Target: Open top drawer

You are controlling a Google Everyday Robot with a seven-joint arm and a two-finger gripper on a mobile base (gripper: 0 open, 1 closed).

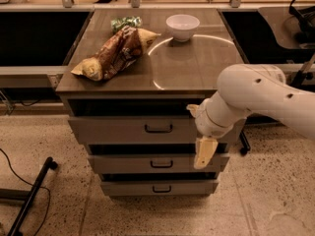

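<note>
camera view: gripper [202, 144] at top drawer [129, 130]

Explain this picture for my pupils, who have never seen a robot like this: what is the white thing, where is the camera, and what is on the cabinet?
There is one picture, looking down at the front of a small cabinet; the camera sits in front of the cabinet and above it, not on the arm. The big white shape on the right is the robot's arm. At its end is the claw, its grasping part, hanging in front of the drawers, right of the handle of the top drawer and not touching it. Nothing shows in the claw. On the cabinet top lie a brown snack bag, a small green packet behind it, and a white bowl. The job is to pull that top drawer open.
</note>
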